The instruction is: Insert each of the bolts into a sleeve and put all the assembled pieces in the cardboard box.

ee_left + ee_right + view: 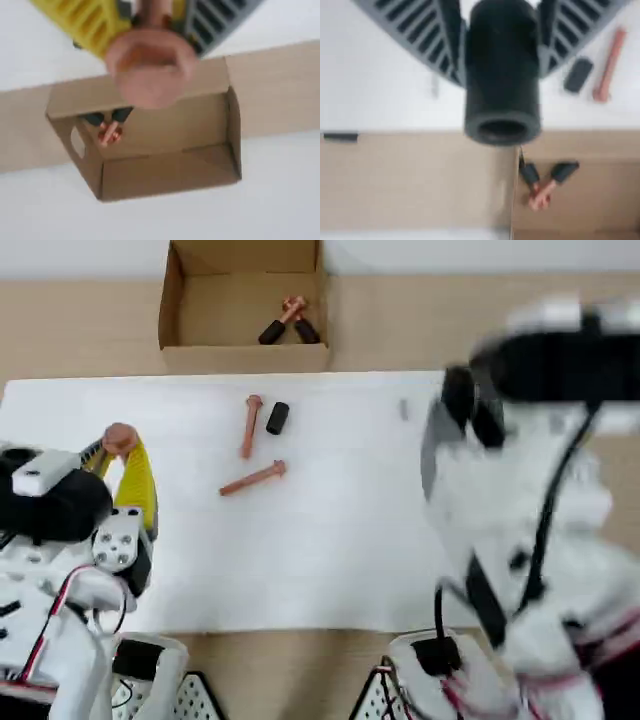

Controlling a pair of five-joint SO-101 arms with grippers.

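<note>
Between the yellow and grey fingers of the left end effector (152,22) a copper-coloured bolt (150,67) is pinched. Its round head shows at the fingertips, and how much shank is free I cannot tell. It hangs over the left part of the white sheet (330,570). The right end effector (502,45) is pinching a black sleeve (502,85), with the open bore facing outward. On the sheet lie a loose bolt (250,426) just beside a loose sleeve (277,417), and a second loose bolt (253,478) a little nearer the arms. Farther back on the table (80,330), the cardboard box (172,300) contains two assembled pieces (290,322). I judge the third pairing is in hand. Next the arms must meet, with the shank lined up exactly on the bore.
</note>
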